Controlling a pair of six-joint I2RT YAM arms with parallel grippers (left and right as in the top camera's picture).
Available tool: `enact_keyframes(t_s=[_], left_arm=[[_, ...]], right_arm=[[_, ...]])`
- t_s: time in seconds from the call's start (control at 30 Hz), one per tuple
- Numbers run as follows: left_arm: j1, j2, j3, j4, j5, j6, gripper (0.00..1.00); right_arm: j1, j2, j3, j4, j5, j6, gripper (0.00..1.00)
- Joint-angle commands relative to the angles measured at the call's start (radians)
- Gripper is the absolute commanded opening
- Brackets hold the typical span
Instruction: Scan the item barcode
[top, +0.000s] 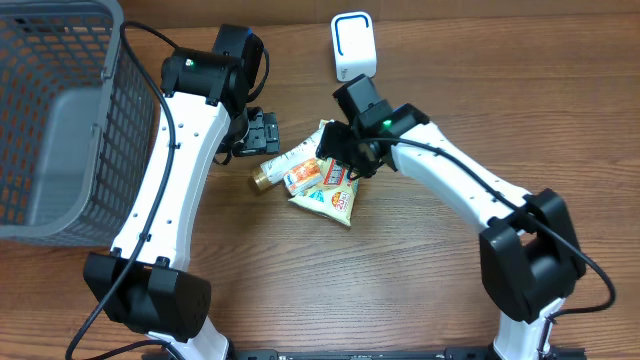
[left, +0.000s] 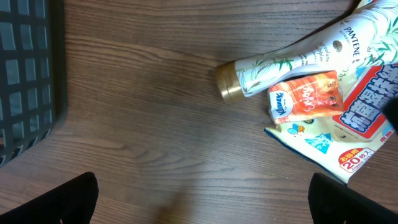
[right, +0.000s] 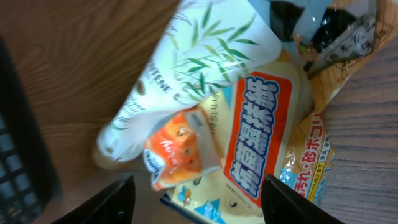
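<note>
A small pile of items lies mid-table: a white Pantene tube (top: 280, 163) (left: 292, 59) (right: 205, 56) with a gold cap, an orange tissue pack (top: 302, 178) (left: 306, 96) (right: 180, 149), and a flat pouch (top: 337, 200) (left: 354, 134) (right: 261, 137) with blue characters on an orange label. No barcode shows. My right gripper (top: 345, 160) (right: 199, 199) hovers over the pile, its fingers apart on either side of the orange pack and pouch, with no contact visible. My left gripper (top: 262, 133) (left: 202, 199) stands wide open over bare wood, left of the pile.
A white scanner (top: 352, 45) with a blue ring stands at the table's back, behind the pile. A grey mesh basket (top: 60, 120) (left: 25, 68) fills the left side. The pouch's crinkly printed end (right: 348, 37) lies at the pile's far edge.
</note>
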Motion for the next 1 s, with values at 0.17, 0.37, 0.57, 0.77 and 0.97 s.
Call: enact_keyframes(t_s=[0.17,0.37,0.57,0.77,0.97], left_arm=[[0.0,0.009,0.003,0.001,-0.013,-0.007,1.0],[0.0,0.009,0.003,0.001,-0.013,-0.007,1.0],[0.0,0.009,0.003,0.001,-0.013,-0.007,1.0],[0.0,0.009,0.003,0.001,-0.013,-0.007,1.0],[0.0,0.009,0.003,0.001,-0.013,-0.007,1.0]], right_arm=[[0.013,0.121,-0.004,-0.093,0.192,0.057,0.65],[-0.064,0.111,-0.001,-0.222,0.312,0.057,0.65],[-0.18,0.065,0.021,-0.361,0.407,0.056,0.65],[-0.232,-0.04,0.077,-0.411,0.36,-0.004,0.7],[-0.199,-0.1,0.086,-0.237,0.06,-0.046,0.85]])
